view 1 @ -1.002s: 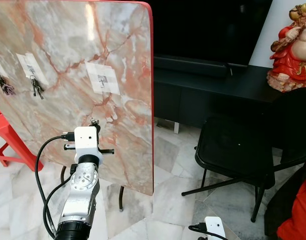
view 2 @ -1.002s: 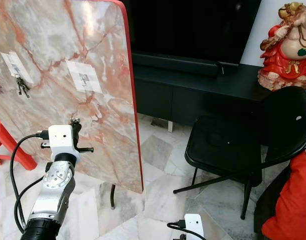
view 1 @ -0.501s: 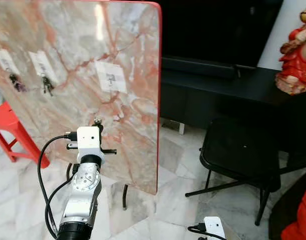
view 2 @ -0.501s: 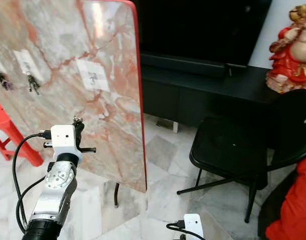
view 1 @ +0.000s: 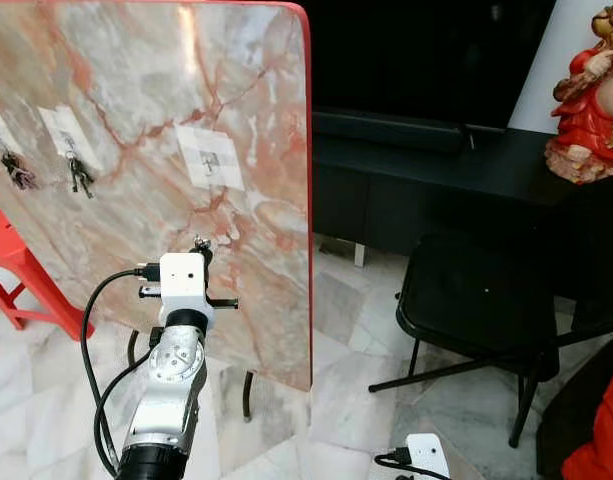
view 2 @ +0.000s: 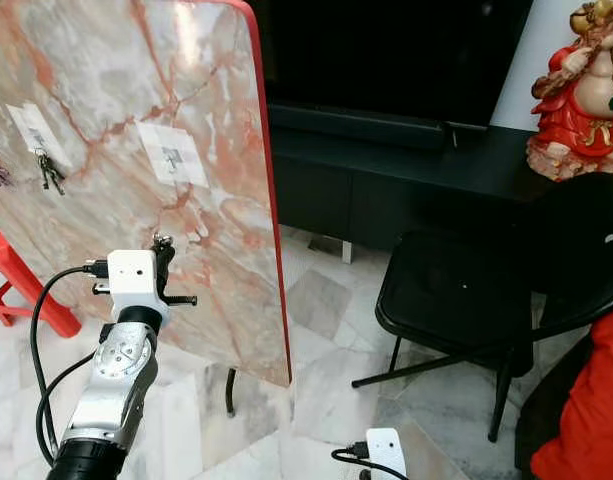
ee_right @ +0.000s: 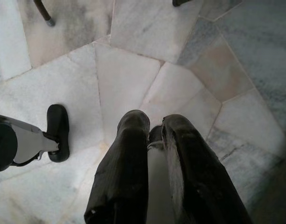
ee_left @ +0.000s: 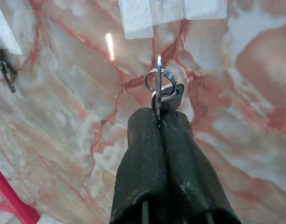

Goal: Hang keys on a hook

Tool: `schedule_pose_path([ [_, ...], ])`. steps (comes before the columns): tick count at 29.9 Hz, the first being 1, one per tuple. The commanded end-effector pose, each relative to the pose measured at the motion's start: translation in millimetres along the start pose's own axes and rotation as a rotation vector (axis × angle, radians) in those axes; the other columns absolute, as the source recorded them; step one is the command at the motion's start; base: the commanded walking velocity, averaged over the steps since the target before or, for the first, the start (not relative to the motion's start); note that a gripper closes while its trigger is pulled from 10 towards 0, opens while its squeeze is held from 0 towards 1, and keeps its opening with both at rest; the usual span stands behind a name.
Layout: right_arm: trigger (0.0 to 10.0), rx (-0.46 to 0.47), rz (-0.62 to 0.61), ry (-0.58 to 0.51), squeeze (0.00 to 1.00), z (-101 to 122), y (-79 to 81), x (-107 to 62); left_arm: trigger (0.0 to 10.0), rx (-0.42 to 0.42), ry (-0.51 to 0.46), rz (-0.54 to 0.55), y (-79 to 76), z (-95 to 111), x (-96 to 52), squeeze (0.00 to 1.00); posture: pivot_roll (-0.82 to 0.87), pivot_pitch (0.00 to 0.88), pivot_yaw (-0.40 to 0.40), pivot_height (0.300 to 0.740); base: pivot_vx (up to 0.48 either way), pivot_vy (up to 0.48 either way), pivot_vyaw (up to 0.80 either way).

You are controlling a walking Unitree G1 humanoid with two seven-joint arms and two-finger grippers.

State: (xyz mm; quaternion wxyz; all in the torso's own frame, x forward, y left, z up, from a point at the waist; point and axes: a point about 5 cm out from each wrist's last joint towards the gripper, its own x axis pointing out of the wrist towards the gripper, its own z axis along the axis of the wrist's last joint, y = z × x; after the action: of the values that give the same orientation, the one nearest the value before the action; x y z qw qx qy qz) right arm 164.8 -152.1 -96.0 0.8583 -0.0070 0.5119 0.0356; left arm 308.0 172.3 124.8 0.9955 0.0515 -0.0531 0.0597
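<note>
step: carrying to hook | left gripper [ee_left: 159, 116] is clenching keys [ee_left: 162, 91] below paper label [view 1: 209, 157] on board [view 1: 256, 110] | right gripper [ee_right: 154, 128] hanging, slightly parted | next: lifting ring toward 12 o'clock onto hook

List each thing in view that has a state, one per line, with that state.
left gripper: shut on the key
key: held upright, not yet hung
marble board: standing, tilted
two key bunches: hanging on the board
right gripper: slightly open, idle, pointing at floor
black chair: unoccupied
</note>
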Motion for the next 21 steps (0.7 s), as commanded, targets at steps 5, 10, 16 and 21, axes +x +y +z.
schedule_pose_path([
  [5,10.0,-0.005,0.008,0.008,0.00,-1.1,1.5,0.1,10.0,0.001,-0.012,-0.013,-1.5,3.2,-0.2,0.00,-0.06,0.000,0.024,0.716,0.275,0.000,0.00],
  [10,10.0,-0.021,0.009,0.004,0.00,0.1,1.4,0.1,10.0,0.000,-0.013,-0.011,-1.6,3.6,0.3,0.00,-0.06,0.000,0.024,0.716,0.329,0.000,0.12],
  [16,10.0,0.007,0.002,0.003,0.00,0.3,1.2,0.2,10.0,-0.001,-0.013,-0.014,-2.9,3.5,0.7,0.00,-0.05,0.000,0.022,0.716,0.336,0.000,0.29],
  [21,10.0,-0.003,0.002,0.001,0.00,1.1,1.1,0.3,10.0,0.001,-0.010,-0.016,-4.2,2.7,0.5,0.00,-0.05,0.000,0.021,0.716,0.337,0.000,0.00],
])
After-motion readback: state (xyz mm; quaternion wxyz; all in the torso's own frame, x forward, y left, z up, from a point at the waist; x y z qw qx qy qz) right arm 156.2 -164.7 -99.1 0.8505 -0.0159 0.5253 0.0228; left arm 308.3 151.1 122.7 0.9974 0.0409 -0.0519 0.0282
